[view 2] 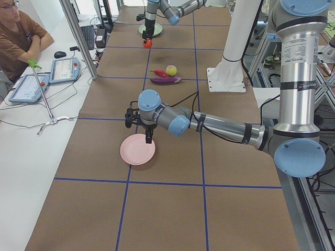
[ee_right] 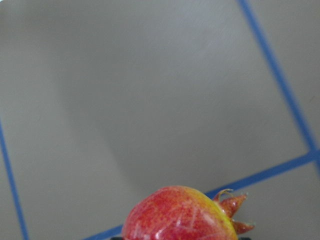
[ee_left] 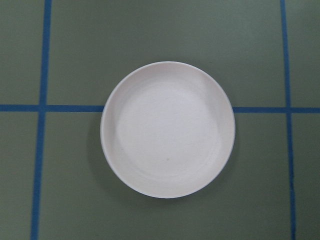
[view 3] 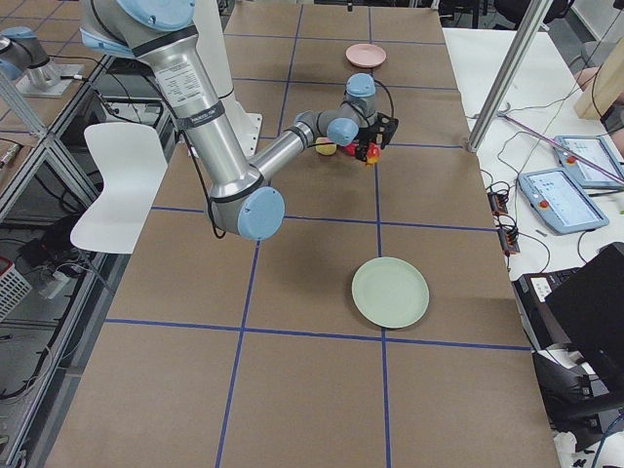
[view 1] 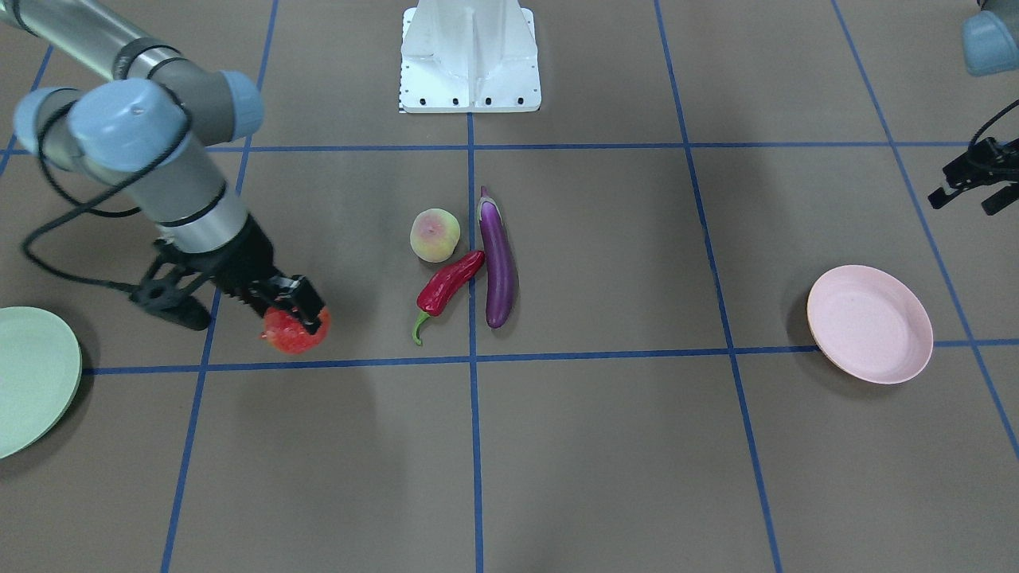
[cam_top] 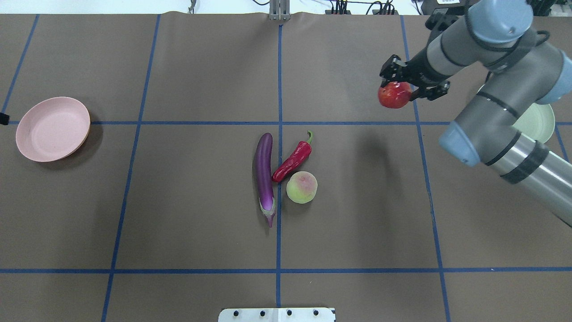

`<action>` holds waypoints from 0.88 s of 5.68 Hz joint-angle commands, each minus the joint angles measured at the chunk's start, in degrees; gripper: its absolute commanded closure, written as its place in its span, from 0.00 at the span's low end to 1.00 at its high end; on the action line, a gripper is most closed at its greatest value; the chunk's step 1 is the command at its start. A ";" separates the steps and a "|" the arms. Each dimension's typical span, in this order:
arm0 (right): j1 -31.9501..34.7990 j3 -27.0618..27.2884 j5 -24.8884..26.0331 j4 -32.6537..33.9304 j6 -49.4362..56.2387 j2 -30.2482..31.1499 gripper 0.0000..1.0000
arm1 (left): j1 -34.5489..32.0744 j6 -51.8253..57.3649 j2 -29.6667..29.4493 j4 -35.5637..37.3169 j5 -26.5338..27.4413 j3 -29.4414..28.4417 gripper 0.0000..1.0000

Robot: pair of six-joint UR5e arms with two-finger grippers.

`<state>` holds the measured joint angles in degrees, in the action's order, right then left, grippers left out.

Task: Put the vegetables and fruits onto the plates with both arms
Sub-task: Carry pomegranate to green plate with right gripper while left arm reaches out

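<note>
My right gripper (view 1: 301, 312) is shut on the red-orange pomegranate (view 1: 293, 334) and holds it above the table, between the central pile and the mint green plate (view 1: 32, 382). The pomegranate fills the bottom of the right wrist view (ee_right: 180, 215). The peach (view 1: 435, 235), red chili pepper (view 1: 447, 286) and purple eggplant (view 1: 497, 263) lie together at the table's middle. My left gripper (view 1: 965, 199) is open and empty, hovering by the pink plate (view 1: 869, 324), which is bare in the left wrist view (ee_left: 167, 129).
The white pedestal base (view 1: 470, 56) stands at the robot's side of the table. Blue tape lines (cam_top: 279, 201) grid the brown mat. An operator (view 2: 15, 36) and tablets (view 2: 42, 78) sit beyond the table's far edge, by a metal post (view 2: 78, 36).
</note>
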<state>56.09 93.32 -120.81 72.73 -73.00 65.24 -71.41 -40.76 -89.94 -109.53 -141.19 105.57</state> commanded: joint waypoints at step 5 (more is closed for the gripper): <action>16.07 -17.27 -5.31 1.27 43.26 9.02 0.83 | 29.10 -29.20 -28.04 1.42 21.64 -8.14 0.00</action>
<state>71.66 78.39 -126.11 74.03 -32.96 73.58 -45.28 -69.53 -113.39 -108.47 -121.81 100.90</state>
